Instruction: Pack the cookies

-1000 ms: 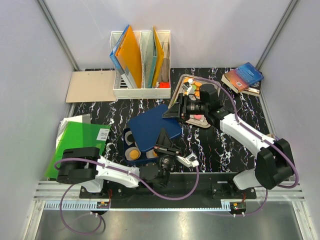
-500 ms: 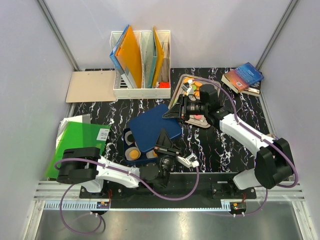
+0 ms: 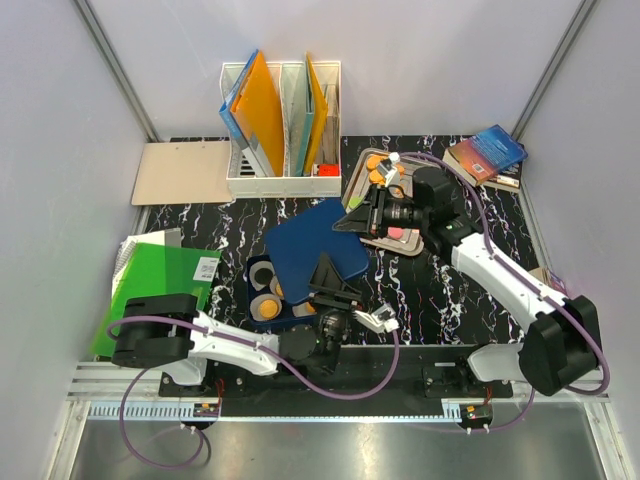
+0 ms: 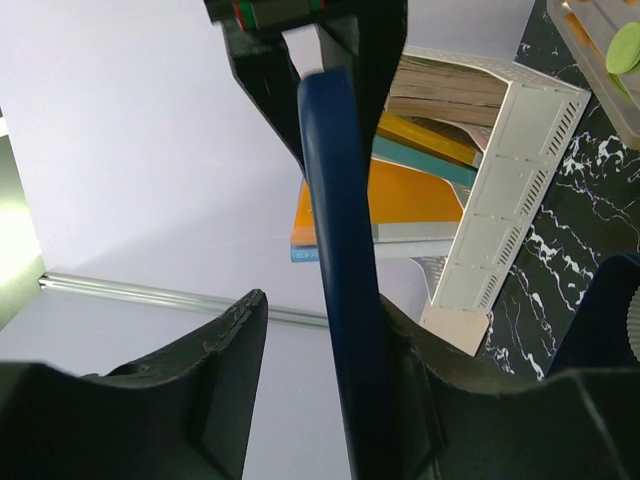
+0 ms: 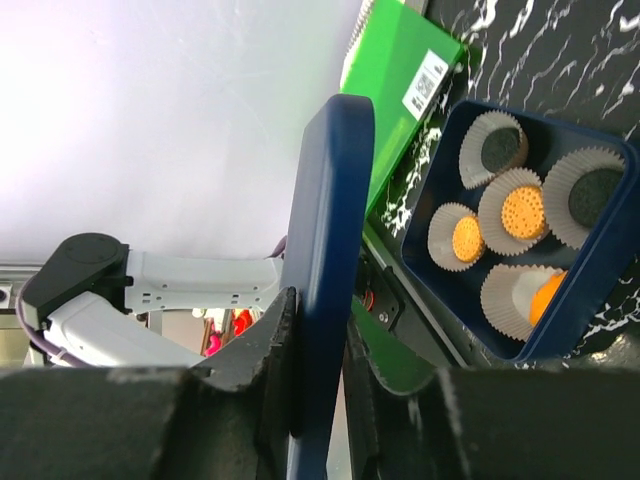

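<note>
A dark blue lid [image 3: 318,250] hangs tilted over the open blue box [image 3: 252,300]. My right gripper [image 3: 352,222] is shut on the lid's far edge, as the right wrist view shows [image 5: 320,310]. My left gripper [image 3: 329,283] is open around the lid's near edge [image 4: 340,250]; the lid rests against one finger, with a gap to the other. Orange [image 5: 465,238] and black [image 5: 500,148] cookies sit in white paper cups inside the box. More cookies [image 3: 378,162] lie on the tray [image 3: 352,195] behind the right gripper.
A white file rack [image 3: 282,120] with folders stands at the back. A tan board [image 3: 180,172] lies to its left. A green folder [image 3: 165,280] lies at the left. Books [image 3: 487,155] lie at the back right.
My right gripper has pulled the lid to the right and back, and more of the box and its cookies shows. The left arm has stayed in place.
</note>
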